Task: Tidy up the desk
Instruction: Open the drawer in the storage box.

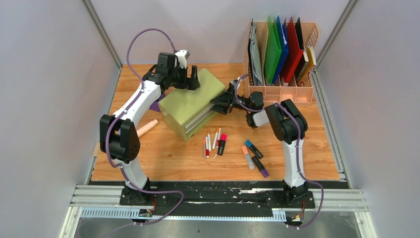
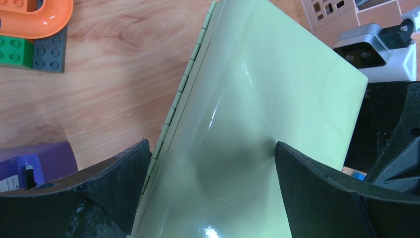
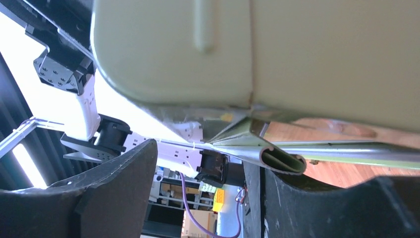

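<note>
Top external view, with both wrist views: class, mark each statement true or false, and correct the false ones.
1. The file rack stands at the far right corner of the desk. True.
2. The pens lie inside the file rack. False: they lie loose on the desk, in front of the drawer chest.
3. The left fingers are spread wide above the top of the drawer chest. True.
4. The right fingers are far from the drawer chest. False: they are at its drawer front, standing apart.
5. The folders lie flat. False: they stand upright in the file rack.
</note>
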Controlling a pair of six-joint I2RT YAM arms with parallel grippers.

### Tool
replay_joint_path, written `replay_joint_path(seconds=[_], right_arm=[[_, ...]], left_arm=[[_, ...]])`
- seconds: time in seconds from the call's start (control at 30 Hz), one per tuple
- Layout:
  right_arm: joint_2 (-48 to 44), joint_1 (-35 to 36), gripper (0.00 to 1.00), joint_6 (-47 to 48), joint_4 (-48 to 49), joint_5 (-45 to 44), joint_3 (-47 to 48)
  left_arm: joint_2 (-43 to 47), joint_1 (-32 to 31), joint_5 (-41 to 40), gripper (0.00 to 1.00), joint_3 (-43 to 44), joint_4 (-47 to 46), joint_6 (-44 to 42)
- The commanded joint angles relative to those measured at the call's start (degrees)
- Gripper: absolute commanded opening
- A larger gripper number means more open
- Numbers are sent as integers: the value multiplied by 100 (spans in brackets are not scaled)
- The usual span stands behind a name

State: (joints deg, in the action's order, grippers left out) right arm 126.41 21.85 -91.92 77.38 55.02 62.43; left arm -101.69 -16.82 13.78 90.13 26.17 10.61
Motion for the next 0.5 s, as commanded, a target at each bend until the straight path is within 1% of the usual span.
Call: replay_joint_path(seconds=[0.0, 0.23, 0.47], right_arm=[[-319, 15, 64, -253, 1657, 311, -37], [-468, -39, 64, -36, 1674, 476, -308], [-809, -172, 64, 483, 1430, 711, -819]], left_arm=[[-219, 75, -965, 100, -291, 799, -211], [-233, 79, -980, 100, -287, 810, -223], [-234, 80, -985, 100, -262, 815, -238]])
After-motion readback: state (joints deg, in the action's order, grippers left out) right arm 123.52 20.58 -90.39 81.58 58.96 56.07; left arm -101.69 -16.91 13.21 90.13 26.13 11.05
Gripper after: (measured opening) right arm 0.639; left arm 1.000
